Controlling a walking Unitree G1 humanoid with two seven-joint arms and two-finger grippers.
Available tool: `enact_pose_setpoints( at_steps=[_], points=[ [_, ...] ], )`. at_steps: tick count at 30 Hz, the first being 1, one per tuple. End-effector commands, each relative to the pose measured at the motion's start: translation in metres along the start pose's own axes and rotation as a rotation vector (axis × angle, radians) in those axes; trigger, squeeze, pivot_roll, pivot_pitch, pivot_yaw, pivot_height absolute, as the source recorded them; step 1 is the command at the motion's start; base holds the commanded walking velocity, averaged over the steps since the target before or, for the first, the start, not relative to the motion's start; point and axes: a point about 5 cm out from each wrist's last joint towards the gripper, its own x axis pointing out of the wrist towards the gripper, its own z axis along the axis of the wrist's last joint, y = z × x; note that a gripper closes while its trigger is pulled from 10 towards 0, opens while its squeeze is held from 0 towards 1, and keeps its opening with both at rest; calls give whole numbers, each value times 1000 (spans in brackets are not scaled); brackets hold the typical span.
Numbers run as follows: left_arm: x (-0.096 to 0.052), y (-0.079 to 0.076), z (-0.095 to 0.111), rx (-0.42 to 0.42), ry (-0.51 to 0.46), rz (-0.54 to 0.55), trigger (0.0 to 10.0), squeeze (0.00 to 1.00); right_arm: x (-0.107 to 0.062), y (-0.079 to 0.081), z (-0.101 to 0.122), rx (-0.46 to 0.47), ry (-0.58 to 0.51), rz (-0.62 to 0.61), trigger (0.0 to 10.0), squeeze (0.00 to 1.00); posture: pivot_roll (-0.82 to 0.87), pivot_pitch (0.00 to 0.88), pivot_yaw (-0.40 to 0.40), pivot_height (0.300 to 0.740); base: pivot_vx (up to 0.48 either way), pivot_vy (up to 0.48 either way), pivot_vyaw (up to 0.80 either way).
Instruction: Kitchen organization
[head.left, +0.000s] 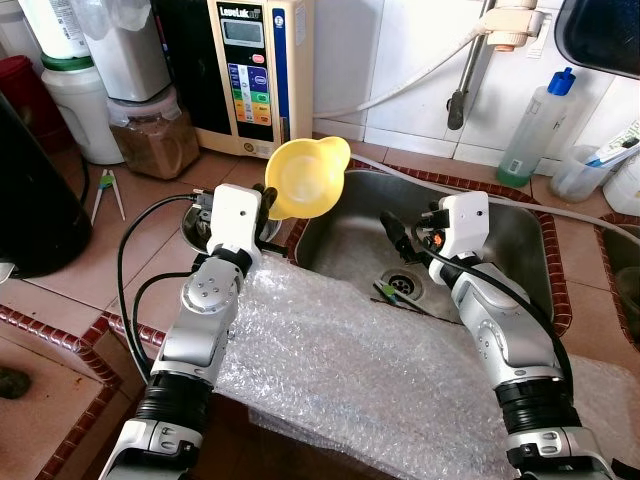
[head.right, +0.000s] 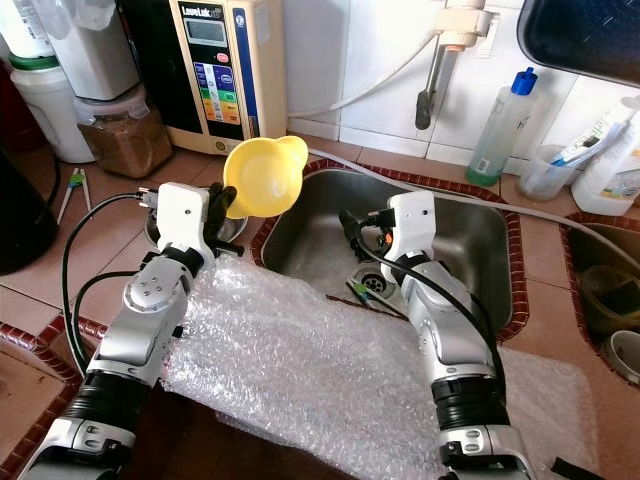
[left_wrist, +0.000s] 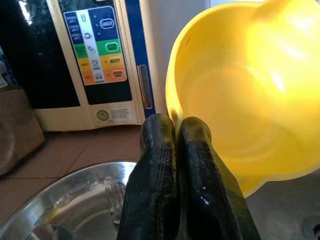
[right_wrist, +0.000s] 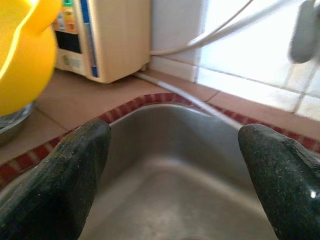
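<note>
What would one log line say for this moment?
left gripper: shut on yellow bowl, held above sink edge | right gripper: open over sink

My left gripper (left_wrist: 176, 150) is pinched tight and raised; my right gripper (right_wrist: 175, 150) hangs spread wide, lower

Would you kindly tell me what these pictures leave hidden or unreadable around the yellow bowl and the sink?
- Steel bowl on the counter: left eye view, mostly hidden behind the left gripper, contents unclear.
- Yellow bowl: left wrist view, cut off by the edges; the closed fingers cover the pinched rim.
- Green item by the sink drain: too small to identify.
- Dispenser panel: labels too small to read.
- Right gripper hangs open over the sink.
</note>
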Motion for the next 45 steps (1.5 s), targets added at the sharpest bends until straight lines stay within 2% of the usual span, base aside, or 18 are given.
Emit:
enact_pose_setpoints(
  at_steps=[1, 2, 3, 5, 9, 12, 17, 22, 23, 24, 29, 34, 45],
  points=[
    [5, 1, 7, 9, -26, -3, 0, 0, -1, -5, 10, -11, -29, -14, 10000, 0, -76, 0, 26, 740, 0, 0, 0],
    [5, 1, 7, 9, -26, -3, 0, 0, -1, -5, 10, -11, -29, -14, 10000, 0, -76, 0, 26, 740, 0, 0, 0],
    [6, -2, 7, 5, -26, -9, 0, 0, 0, -4, 15, 30, -51, -1, 10000, 0, -90, 0, 31, 740, 0, 0, 0],
    [9, -6, 6, 1, -26, -20, 0, 0, 1, 4, 25, 162, -126, 58, 10000, 0, -94, 0, 32, 740, 0, 0, 0],
    [12, -12, 8, -6, -35, -37, 0, 0, 1, 14, 27, 167, -137, 98, 10000, 0, -96, 0, 28, 740, 0, 0, 0],
    [13, -21, 12, -9, -51, -81, 0, 0, -4, 29, 22, 259, -134, 197, 10000, 0, -77, 0, 22, 740, 0, 0, 0],
    [10, -28, 11, -8, -47, -129, 0, 0, -1, 35, 20, 250, -151, 204, 10000, 0, -61, 0, 25, 740, 0, 0, 0],
    [6, -38, 3, -2, -20, -191, 0, 0, 9, 45, 24, 259, -171, 216, 10000, 0, -72, 0, 31, 740, 0, 0, 0],
    [6, -39, 3, -6, -22, -196, 0, 0, 11, 45, 23, 252, -163, 203, 7216, 0, -72, 0, 30, 740, 0, 0, 0],
    [6, -41, 4, -9, -25, -202, 0, 0, 12, 44, 21, 254, -152, 186, 0, 0, -72, 0, 26, 740, 0, 0, 0],
    [6, -50, 12, -8, -74, -251, 0, 0, 17, 38, 13, 260, -106, 110, 0, 0, -69, 0, 18, 740, 0, 0, 0],
    [4, -47, 15, -24, -102, -231, 0, 0, 22, 26, 10, 282, -99, 31, 0, 0, -64, 0, 14, 740, 0, 0, 0],
    [3, -45, 13, 7, -103, -215, 0, 0, 23, 21, 6, 295, -80, -2, 0, 0, -67, 0, 8, 740, 0, 0, 0]
  ],
)
